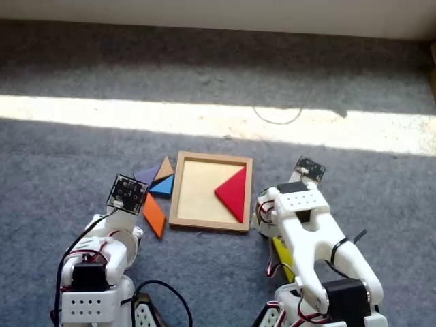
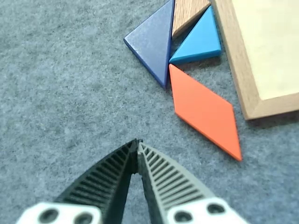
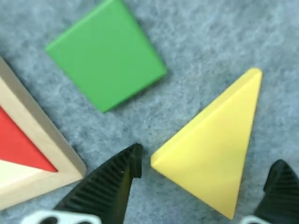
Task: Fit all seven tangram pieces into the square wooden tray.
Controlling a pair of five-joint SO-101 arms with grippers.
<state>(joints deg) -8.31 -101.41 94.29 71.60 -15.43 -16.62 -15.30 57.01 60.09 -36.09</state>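
A bright strip of sunlight (image 1: 170, 117) is lying across the grey carpet (image 1: 61, 170) and glowing almost white. The carpet on both sides of it is sitting in soft shade. Up close, the wooden tray (image 2: 243, 93) is throwing a thin dark shadow along its edge, and the orange piece (image 2: 205, 112) is doing the same.
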